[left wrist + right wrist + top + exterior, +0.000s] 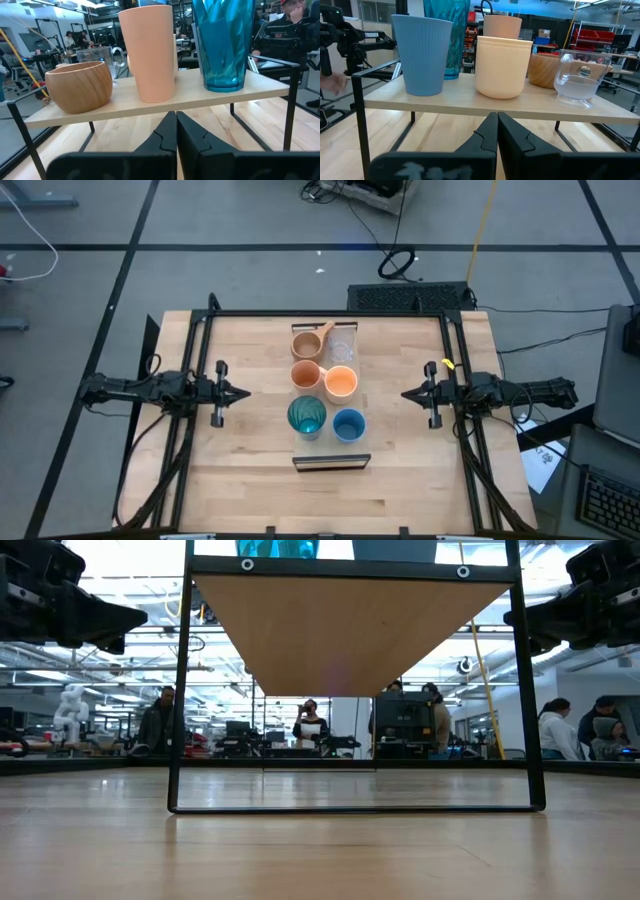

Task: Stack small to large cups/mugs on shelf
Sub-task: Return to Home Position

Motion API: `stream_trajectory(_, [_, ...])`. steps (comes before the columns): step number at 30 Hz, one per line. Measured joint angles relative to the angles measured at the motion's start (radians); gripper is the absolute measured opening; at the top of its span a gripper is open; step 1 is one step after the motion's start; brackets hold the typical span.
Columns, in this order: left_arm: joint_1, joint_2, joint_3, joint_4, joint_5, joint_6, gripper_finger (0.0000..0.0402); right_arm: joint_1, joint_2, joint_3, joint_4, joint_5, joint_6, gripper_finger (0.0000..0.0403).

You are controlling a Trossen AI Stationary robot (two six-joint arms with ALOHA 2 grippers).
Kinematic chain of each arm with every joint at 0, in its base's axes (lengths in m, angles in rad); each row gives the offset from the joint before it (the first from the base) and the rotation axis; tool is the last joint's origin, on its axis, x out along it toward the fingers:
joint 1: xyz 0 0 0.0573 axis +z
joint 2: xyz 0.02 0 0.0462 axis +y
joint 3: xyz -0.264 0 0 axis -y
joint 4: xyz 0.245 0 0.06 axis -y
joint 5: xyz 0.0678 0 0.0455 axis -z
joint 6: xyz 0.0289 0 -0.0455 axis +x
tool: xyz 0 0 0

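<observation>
Six cups stand on the shelf [445, 102] in two rows of three: the tan mug [306, 343] and glass cup [343, 345] at the back end, the orange mug [306, 374] and orange cup [341, 383] in the middle, and the teal tumbler [307, 416] and blue cup [348, 425] at the front end. The left gripper [240, 392] sits off the shelf's left side with its fingers pressed together, holding nothing. The right gripper [408, 393] sits off the right side, likewise closed and empty.

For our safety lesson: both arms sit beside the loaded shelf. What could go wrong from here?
1. Both shut grippers, left and right, point at the shelf; any forward drift might hit what stands on it.
2. The tumbler is tall and stands near the shelf's end, so a jolt could tip it.
3. The blue cup seems close to the edge.
</observation>
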Motion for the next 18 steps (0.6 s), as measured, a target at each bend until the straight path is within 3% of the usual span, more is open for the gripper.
stream_trajectory(18, [0.0, 0.0, 0.0, 0.002, 0.0, 0.0, 0.0032, 0.0, 0.0, 0.0, 0.0, 0.0, 0.0, 0.0])
